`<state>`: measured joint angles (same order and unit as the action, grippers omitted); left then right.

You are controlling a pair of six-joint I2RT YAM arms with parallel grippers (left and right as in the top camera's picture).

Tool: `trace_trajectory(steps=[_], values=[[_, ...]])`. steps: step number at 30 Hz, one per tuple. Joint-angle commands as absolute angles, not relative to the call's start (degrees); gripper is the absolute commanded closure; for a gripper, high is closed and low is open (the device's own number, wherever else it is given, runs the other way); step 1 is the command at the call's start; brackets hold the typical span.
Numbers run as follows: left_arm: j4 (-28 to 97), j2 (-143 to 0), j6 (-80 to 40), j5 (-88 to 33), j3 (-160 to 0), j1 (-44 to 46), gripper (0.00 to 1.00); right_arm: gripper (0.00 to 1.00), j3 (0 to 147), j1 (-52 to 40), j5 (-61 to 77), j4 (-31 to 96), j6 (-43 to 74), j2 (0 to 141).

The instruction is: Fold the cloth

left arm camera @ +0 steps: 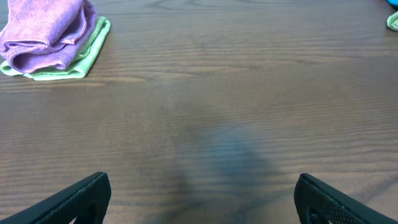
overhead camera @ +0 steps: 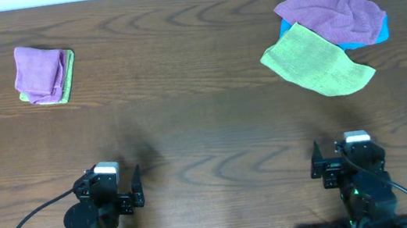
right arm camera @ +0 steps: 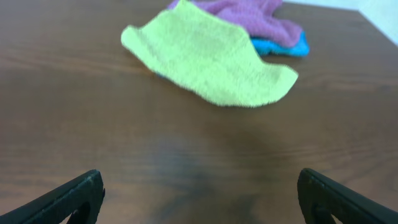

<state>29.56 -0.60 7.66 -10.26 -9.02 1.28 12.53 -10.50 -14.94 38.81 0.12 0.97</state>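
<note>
cloth [left arm camera: 43,31], fold layers visible from left wrist, flat patch overhead

Lab: robot arms [overhead camera: 95,215] at wooden table [overhead camera: 202,106]

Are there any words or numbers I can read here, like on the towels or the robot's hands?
None: no readable words, numbers or labels show in any view. The folded purple microfibre towel, the rumpled purple cloth, the spread yellow-green cloth, the brown wooden table, the black left gripper and the black right gripper are all plain.
</note>
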Motion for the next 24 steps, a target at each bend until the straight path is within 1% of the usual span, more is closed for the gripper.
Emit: trace_trajectory(steps=[1,24], values=[[29.45,-0.25,7.49,-9.93,-8.14,1.04,0.05,0.01,10.74,-10.04,-14.52,39.75,-0.91,0.30],[29.45,-0.25,7.49,-9.93,-8.14,1.04,0.05,0.01,9.52,-10.15,-13.21,40.95,-0.91,0.32]])
